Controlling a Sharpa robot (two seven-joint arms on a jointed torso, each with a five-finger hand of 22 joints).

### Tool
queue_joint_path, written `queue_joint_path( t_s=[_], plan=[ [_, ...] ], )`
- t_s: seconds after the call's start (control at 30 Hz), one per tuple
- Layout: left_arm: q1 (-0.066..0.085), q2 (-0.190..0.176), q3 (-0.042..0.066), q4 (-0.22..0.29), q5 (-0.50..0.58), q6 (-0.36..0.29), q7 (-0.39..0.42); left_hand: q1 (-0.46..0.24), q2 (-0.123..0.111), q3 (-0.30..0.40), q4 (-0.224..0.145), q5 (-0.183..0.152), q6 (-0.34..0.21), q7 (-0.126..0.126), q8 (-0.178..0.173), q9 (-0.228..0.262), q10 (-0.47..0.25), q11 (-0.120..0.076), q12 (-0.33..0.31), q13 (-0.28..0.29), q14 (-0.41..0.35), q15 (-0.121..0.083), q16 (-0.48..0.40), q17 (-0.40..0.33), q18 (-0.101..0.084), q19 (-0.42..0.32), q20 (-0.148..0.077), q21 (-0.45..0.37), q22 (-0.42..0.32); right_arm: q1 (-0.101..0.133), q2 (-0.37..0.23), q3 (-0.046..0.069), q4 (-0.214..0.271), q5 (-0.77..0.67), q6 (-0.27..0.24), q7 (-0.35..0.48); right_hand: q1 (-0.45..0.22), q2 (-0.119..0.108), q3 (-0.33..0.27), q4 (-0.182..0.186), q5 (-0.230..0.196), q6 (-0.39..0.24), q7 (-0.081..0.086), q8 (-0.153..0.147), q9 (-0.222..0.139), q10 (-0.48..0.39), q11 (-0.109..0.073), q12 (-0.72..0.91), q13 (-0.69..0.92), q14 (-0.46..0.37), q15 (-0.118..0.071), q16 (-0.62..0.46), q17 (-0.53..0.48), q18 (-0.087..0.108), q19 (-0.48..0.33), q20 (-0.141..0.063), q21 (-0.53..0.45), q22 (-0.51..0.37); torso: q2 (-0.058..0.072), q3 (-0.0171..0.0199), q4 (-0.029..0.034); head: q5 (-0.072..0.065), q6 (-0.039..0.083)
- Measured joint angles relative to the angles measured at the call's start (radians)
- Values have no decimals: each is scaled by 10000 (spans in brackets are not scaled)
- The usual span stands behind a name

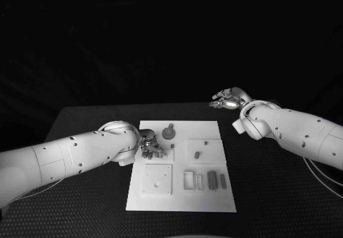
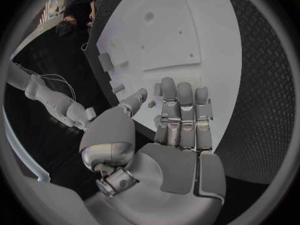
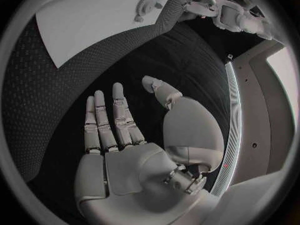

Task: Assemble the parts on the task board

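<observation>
My left hand (image 1: 151, 147) hovers partly open over the task board (image 1: 214, 198), fingers near a gear-shaped part (image 1: 168, 133). My right hand (image 1: 227, 98) hangs open beyond the board, holding nothing.

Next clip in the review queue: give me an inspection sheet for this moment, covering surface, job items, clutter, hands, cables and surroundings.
Surface: black table, textured top.
Job's things: white task board in the middle of the table; a round toothed part near its far edge, small dark parts along its near right side.
Clutter: nothing seen.
Hands: left hand over the board's left edge, fingers extended, holding nothing visible in the left wrist view; right hand off the board just past the table's far edge, open with fingers apart.
Cables: thin cables under the right arm.
Surroundings: dark; a person in the background.
</observation>
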Motion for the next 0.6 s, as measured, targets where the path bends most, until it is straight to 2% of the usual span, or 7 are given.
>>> queue_joint_path(
  t_s=[0.2, 0.37, 0.6],
  plan=[
    [-17, 23, 0, -44, -1, 44, 6, 39, 39, 20, -75, -72, 36, -35, 0, 25, 12, 12, 0, 17, 0, 0, 0, 14, 0, 37, -37, -38, -1, 0, -3, 0, 8, 0, 0, 0, 0, 0, 0, 0, 0, 0, 0, 0, -8, 0, 0, 0, 0, 0, 0, 0, 1, -1, 0, 0, 0, 8, 1, 0, 1, -7, -2],
    [-20, 26, 0, -50, -2, 84, 7, 157, 157, 41, -207, -142, 114, -41, 0, 65, 47, -21, 0, 20, 0, 0, 0, 30, 0, 75, 1, -38, -2, 0, -6, 0, 10, 0, 0, 1, 0, 0, 0, 0, 0, -1, 1, 0, -8, 0, 0, 0, 0, 1, 0, 0, 1, -1, 0, 0, 0, 10, 0, 2, 1, -18, -12],
    [-21, 55, 1, -83, -4, 129, 7, 408, 302, 125, -456, -193, 235, -87, -1, 134, 159, -61, 0, 41, 74, -73, 0, 62, 0, 162, -89, -38, -3, 0, -12, 0, 26, 0, 1, 1, 0, 0, 0, 0, 0, -10, 10, 0, -7, 0, 0, 0, 0, 1, -1, 0, -5, 0, 0, 0, 0, 8, -1, 5, 3, -19, -12]
  ],
)
